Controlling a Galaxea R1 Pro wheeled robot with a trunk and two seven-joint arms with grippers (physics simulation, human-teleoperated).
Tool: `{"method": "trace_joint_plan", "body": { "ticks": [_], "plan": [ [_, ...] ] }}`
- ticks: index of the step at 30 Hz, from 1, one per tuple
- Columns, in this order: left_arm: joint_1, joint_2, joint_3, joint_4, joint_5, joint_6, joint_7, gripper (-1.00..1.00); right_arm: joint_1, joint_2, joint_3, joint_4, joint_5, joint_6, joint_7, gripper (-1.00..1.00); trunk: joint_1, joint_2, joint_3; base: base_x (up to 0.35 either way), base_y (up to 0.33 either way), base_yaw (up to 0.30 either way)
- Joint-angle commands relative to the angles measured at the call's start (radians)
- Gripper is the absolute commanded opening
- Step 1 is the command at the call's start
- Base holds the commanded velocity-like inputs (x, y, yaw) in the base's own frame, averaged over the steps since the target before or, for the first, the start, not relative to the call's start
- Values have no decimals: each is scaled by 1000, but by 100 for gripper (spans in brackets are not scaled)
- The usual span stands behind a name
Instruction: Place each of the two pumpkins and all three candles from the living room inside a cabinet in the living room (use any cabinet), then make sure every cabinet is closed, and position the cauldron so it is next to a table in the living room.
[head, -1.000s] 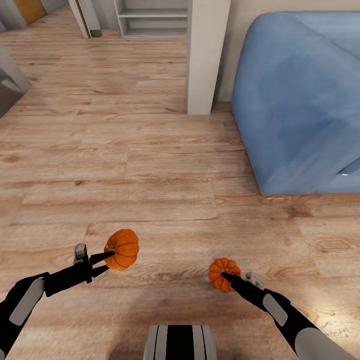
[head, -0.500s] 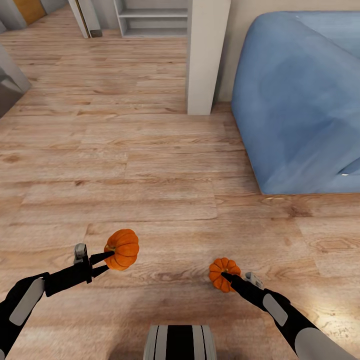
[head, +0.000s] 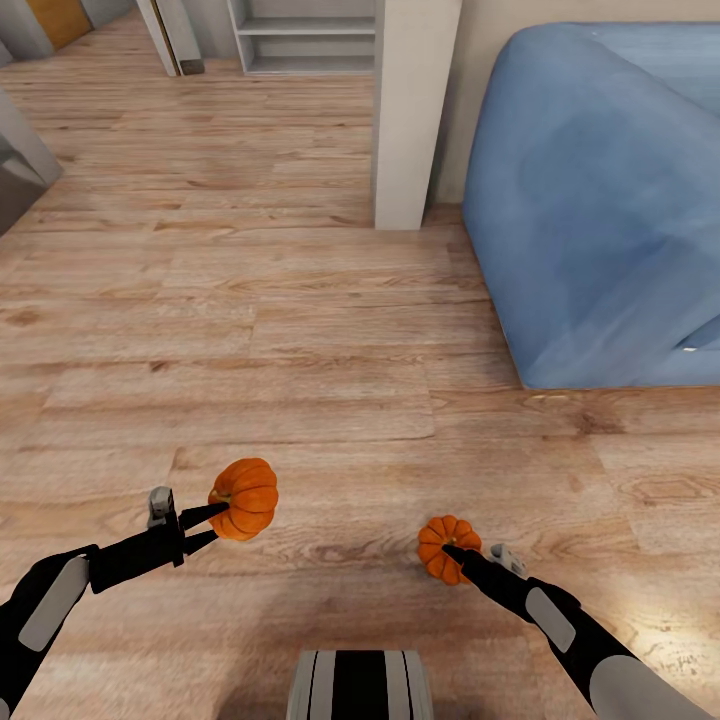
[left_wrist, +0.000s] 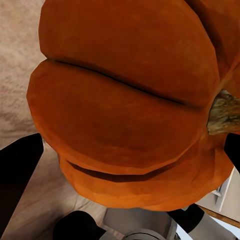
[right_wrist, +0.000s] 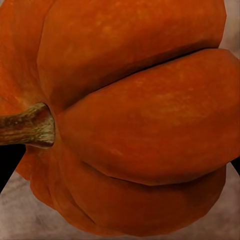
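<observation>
The left end effector is gripping one orange pumpkin above the wooden floor, its stem pointing sideways in the left wrist view. To its right, the right end effector is clamping the second pumpkin, while a white pillar and a blue sofa are standing farther ahead.

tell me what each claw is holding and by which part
Left claw grips a pumpkin by its ribbed sides; right claw grips the other pumpkin likewise.

A home: blue sofa, wood floor.
</observation>
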Motion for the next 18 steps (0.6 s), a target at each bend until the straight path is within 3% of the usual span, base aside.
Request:
{"method": "trace_joint_plan", "body": {
  "ticks": [1, 7, 18],
  "plan": [
    [0, 0, 1, 0, 0, 4, -2, -100, 0, -1, 1, 2, 12, -1, -5, -100, 0, 0, -1, 0, 0, 0],
    [0, 0, 1, 0, 0, 4, -2, -100, 0, -1, 1, 2, 12, -1, -5, -100, 0, 0, -1, 0, 0, 0],
    [0, 0, 1, 0, 0, 4, -2, -100, 0, -1, 1, 1, 15, -1, -5, -100, -5, 2, 42, 0, 0, 0]
  ]
}}
